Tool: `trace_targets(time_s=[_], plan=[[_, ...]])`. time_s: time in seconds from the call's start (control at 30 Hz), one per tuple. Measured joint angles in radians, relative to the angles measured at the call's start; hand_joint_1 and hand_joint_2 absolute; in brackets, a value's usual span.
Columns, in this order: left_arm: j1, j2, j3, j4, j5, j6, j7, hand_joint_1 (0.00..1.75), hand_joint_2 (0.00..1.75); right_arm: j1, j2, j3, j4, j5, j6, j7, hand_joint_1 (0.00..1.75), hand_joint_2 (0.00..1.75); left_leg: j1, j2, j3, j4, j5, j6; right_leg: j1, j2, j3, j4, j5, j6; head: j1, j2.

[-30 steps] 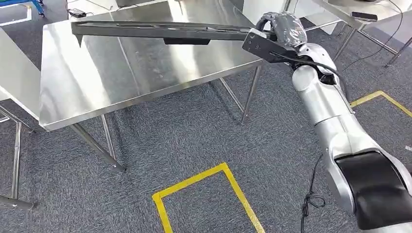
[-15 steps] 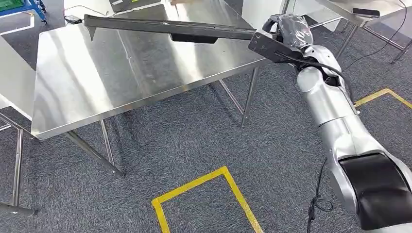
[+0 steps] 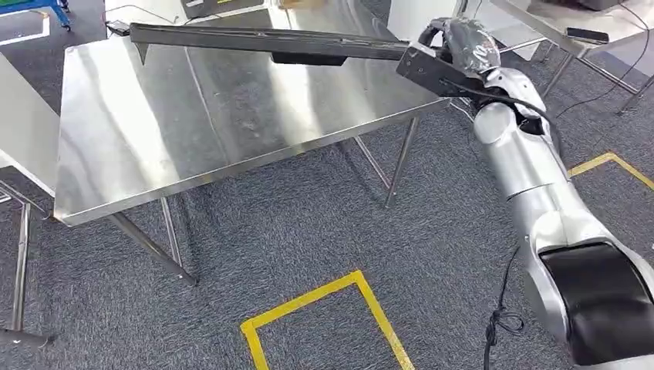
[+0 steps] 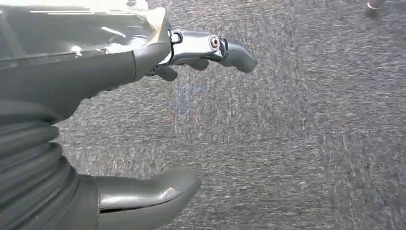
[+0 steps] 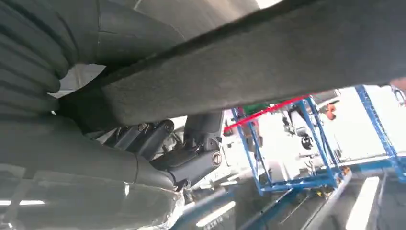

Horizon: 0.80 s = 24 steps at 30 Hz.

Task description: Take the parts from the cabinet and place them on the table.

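So the right hand point(image 3: 455, 48) is gripping one end of the long black metal part point(image 3: 262, 40), holding it out over the far edge of the steel desk point(image 3: 154, 146). Compared to a second ago the view's shifted and the part sits further over the desk, so the drop-off looks close. Not touching down yet, I think. Left hand point(image 4: 143, 120) hangs over carpet, fingers apart, holding nothing.

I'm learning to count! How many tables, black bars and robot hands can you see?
Tables: 3, the big table, one at the left edge, one far right
Black bars: 1
Robot hands: 2, right, left
Total: 6
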State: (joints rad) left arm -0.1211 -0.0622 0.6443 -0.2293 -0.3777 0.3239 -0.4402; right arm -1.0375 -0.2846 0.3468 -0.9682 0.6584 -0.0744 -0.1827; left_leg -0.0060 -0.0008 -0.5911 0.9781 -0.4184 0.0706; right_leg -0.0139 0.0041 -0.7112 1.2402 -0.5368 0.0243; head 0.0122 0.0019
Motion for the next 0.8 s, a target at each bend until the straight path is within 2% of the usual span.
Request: trace_targets(time_s=[0.03,0.07,0.1,0.17,0.2,0.23,0.27,0.33,0.37,0.4,0.43,0.47,0.5,0.53,0.57,0.6,0.63,0.7,0.73,0.8], plan=[[0.001,0.0,0.0,0.0,0.0,-0.001,0.0,0.0,1.75,0.003,-0.001,0.0,0.002,0.0,0.002,0.0,1.75,1.75,0.0,-0.002,0.004,0.001,-0.005,-0.001,-0.001,0.0,-0.043,0.062,-0.009,0.005,0.0,0.0],[0.002,0.0,0.0,0.0,0.0,-0.001,0.0,0.0,1.75,0.004,-0.002,0.0,0.003,0.002,0.002,0.003,1.75,1.75,0.0,-0.003,0.009,0.002,-0.011,-0.002,-0.002,0.0,-0.061,0.073,0.001,0.013,0.0,0.0],[0.002,-0.002,0.0,0.0,0.0,-0.001,0.0,0.0,1.75,0.004,-0.003,0.0,0.004,0.003,0.003,0.003,1.75,1.75,0.0,-0.005,0.015,0.004,-0.017,-0.005,-0.005,0.0,-0.051,0.032,0.031,0.025,0.0,0.0],[0.002,-0.003,0.0,0.0,0.0,-0.001,0.0,0.0,1.75,-0.002,-0.003,0.0,0.005,0.003,0.003,0.003,1.75,1.75,0.004,-0.008,0.029,0.017,-0.039,-0.015,-0.013,-0.004,0.023,-0.152,0.129,0.053,0.0,0.0],[0.002,-0.002,0.0,0.0,0.0,-0.001,0.0,0.0,1.75,-0.003,-0.003,0.0,0.005,0.004,0.003,0.004,1.75,1.75,0.001,-0.008,0.027,0.028,-0.052,-0.023,-0.018,-0.01,0.05,-0.226,0.154,0.058,0.001,0.0],[0.001,0.002,0.002,0.0,0.0,-0.001,0.0,0.0,1.75,-0.009,-0.003,0.002,0.008,0.004,0.003,0.004,1.75,1.75,-0.005,-0.009,0.021,0.038,-0.062,-0.03,-0.008,-0.005,0.064,-0.218,0.144,0.046,0.001,0.0],[0.001,0.002,0.003,0.001,0.0,0.0,0.0,0.0,1.75,-0.007,-0.005,0.002,0.009,0.003,0.003,0.006,1.75,1.75,-0.006,-0.009,0.021,0.039,-0.064,-0.033,-0.011,-0.002,0.06,-0.219,0.14,0.029,0.0,0.0],[0.002,0.0,0.005,0.002,0.0,0.0,0.0,0.0,1.75,-0.005,-0.005,0.002,0.011,0.007,0.002,0.012,1.75,1.75,-0.003,-0.008,0.023,0.037,-0.068,-0.036,-0.008,0.001,0.058,-0.218,0.133,0.016,-0.002,0.0],[0.001,0.003,0.006,0.001,0.0,0.001,0.0,0.0,1.75,-0.006,-0.007,0.002,0.011,0.008,0.002,0.012,1.75,1.75,-0.002,-0.007,0.025,0.039,-0.078,-0.04,-0.019,0.002,0.064,-0.22,0.129,0.01,-0.002,0.0],[0.002,0.001,0.006,0.002,0.001,0.0,-0.001,0.0,1.75,-0.007,-0.007,0.001,0.01,0.008,0.002,0.012,1.75,1.75,0.001,-0.006,0.018,0.054,-0.085,-0.049,-0.017,0.003,0.072,-0.221,0.125,0.004,-0.003,0.0],[0.001,0.002,0.006,0.002,0.001,0.001,-0.002,0.0,1.75,-0.01,-0.008,0.0,0.011,0.008,0.001,0.012,1.75,1.75,0.003,-0.004,-0.005,0.103,-0.105,-0.058,-0.019,0.002,0.08,-0.22,0.119,-0.006,-0.007,0.0],[0.001,0.002,0.006,0.002,0.001,0.001,-0.002,0.0,1.75,-0.01,-0.008,0.001,0.011,0.008,0.001,0.012,1.75,1.75,0.006,-0.003,-0.039,0.167,-0.129,-0.064,-0.018,0.002,0.084,-0.22,0.115,-0.01,-0.006,0.0],[0.002,0.003,0.007,0.002,0.002,0.0,-0.002,0.0,1.75,-0.01,-0.007,0.002,0.011,0.008,0.002,0.012,1.75,1.75,0.011,-0.002,-0.102,0.268,-0.162,-0.07,-0.017,0.002,0.089,-0.22,0.111,-0.015,-0.007,0.0],[0.003,0.001,0.01,0.002,0.003,0.0,-0.002,0.0,1.75,-0.009,-0.007,0.003,0.013,0.008,0.002,0.012,1.75,1.75,0.014,-0.002,-0.151,0.333,-0.172,-0.073,-0.016,0.003,0.092,-0.22,0.106,-0.017,-0.006,0.0],[0.004,0.0,0.011,0.002,0.003,0.0,-0.002,0.0,1.75,-0.008,-0.007,0.003,0.014,0.009,0.001,0.012,1.75,1.75,0.016,-0.002,-0.178,0.355,-0.165,-0.073,-0.015,0.005,0.096,-0.22,0.102,-0.017,-0.006,0.0],[0.004,0.0,0.013,0.002,0.003,0.0,-0.002,0.0,1.75,-0.008,-0.007,0.003,0.014,0.01,0.001,0.012,1.75,1.75,0.016,-0.002,-0.185,0.335,-0.131,-0.07,-0.015,0.007,0.104,-0.22,0.096,-0.015,-0.007,0.0],[0.004,0.0,0.014,0.002,0.003,0.0,-0.003,0.0,1.75,-0.008,-0.007,0.003,0.014,0.011,0.001,0.012,1.75,1.75,0.016,-0.002,-0.165,0.268,-0.074,-0.063,-0.014,0.008,0.115,-0.22,0.089,-0.013,-0.006,0.0],[0.004,0.001,0.014,0.002,0.004,0.0,-0.003,0.0,1.75,-0.009,-0.007,0.003,0.014,0.011,0.001,0.012,1.75,1.75,0.011,-0.003,-0.087,0.081,0.038,-0.041,-0.012,0.008,0.139,-0.223,0.073,-0.008,-0.006,0.0],[0.002,0.006,0.015,0.002,0.004,0.0,-0.003,0.0,1.75,-0.012,-0.008,0.002,0.015,0.011,0.001,0.012,1.75,1.75,0.006,-0.001,-0.07,0.063,0.017,-0.033,-0.009,0.008,0.144,-0.226,0.068,-0.003,-0.004,0.0],[0.001,0.004,0.015,0.002,0.004,0.0,-0.005,0.0,1.75,-0.017,-0.011,0.001,0.016,0.011,0.0,0.012,1.75,1.75,-0.004,0.0,-0.06,0.042,0.003,-0.02,-0.009,0.009,0.145,-0.239,0.066,0.008,-0.005,0.0]])
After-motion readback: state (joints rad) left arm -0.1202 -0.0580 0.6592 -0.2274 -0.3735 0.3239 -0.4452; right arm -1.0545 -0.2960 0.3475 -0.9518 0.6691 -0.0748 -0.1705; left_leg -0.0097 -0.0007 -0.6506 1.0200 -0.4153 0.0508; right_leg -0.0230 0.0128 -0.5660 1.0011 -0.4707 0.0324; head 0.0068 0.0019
